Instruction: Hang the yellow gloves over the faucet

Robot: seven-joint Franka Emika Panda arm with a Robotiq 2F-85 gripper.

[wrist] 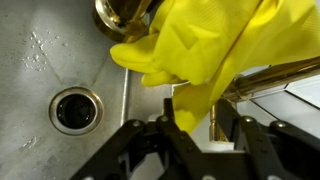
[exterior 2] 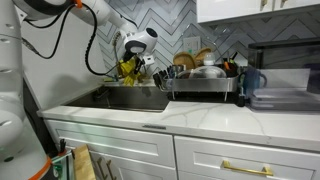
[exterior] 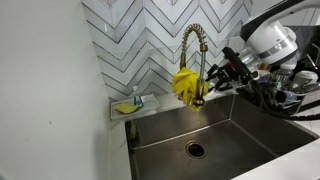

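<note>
The yellow gloves [exterior: 186, 85] hang draped on the brass gooseneck faucet [exterior: 193, 35], fingers dangling above the sink. In the wrist view the gloves [wrist: 200, 50] fill the upper frame, beside the faucet's brass base [wrist: 120, 12]. My gripper [wrist: 197, 125] is open. One glove tip hangs between its fingers near one finger, with a gap to the other. In an exterior view the gripper [exterior: 213, 75] sits right beside the gloves at faucet height. In an exterior view the arm partly hides the gloves [exterior 2: 130, 68].
The steel sink [exterior: 230, 130] with its drain [wrist: 75, 108] lies below. A yellow-green sponge [exterior: 124, 108] and a small bottle [exterior: 138, 100] sit on the ledge by the wall. A loaded dish rack [exterior 2: 205, 80] stands next to the sink.
</note>
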